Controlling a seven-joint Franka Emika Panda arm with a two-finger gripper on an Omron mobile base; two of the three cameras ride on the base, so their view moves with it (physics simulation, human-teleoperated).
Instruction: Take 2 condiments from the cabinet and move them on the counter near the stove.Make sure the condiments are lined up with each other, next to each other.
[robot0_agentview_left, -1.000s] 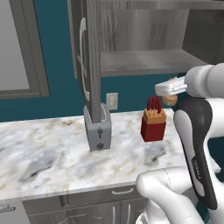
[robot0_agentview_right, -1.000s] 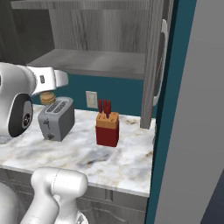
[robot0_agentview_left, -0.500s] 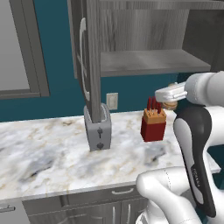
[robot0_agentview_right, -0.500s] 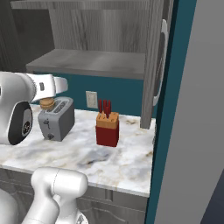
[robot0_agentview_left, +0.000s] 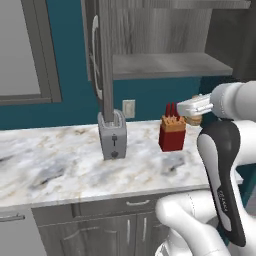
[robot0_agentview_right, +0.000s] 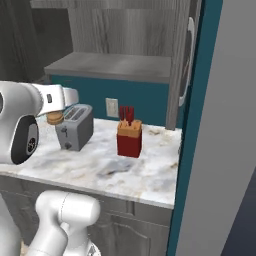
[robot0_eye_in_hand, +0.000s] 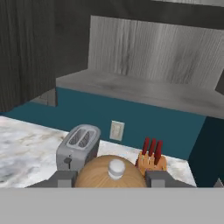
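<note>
Hand view: the pincer (robot0_eye_in_hand: 111, 178) is clenched on the tan-brown shaker (robot0_eye_in_hand: 109, 172), its rounded top and pale knob sitting between the two dark tips, held in the air in front of the open cabinet (robot0_eye_in_hand: 144, 92) and above the marble surface (robot0_eye_in_hand: 26, 144). In the left base view the shaker (robot0_agentview_left: 194, 119) hangs under the white hand, just right of the red knife block (robot0_agentview_left: 172, 134) and well right of the toaster (robot0_agentview_left: 112, 135); the right base view shows it (robot0_agentview_right: 54, 118) beside the toaster's (robot0_agentview_right: 75, 128) left end. The cabinet shelf (robot0_agentview_left: 165, 64) looks bare. No stove can be seen from here. The risk, judging by this, lies in the carry: a wide swing toward the stove could clip the knife block or the toaster, and a grip this close to the shaker's rounded top might let it slip or tilt before it is set down.
</note>
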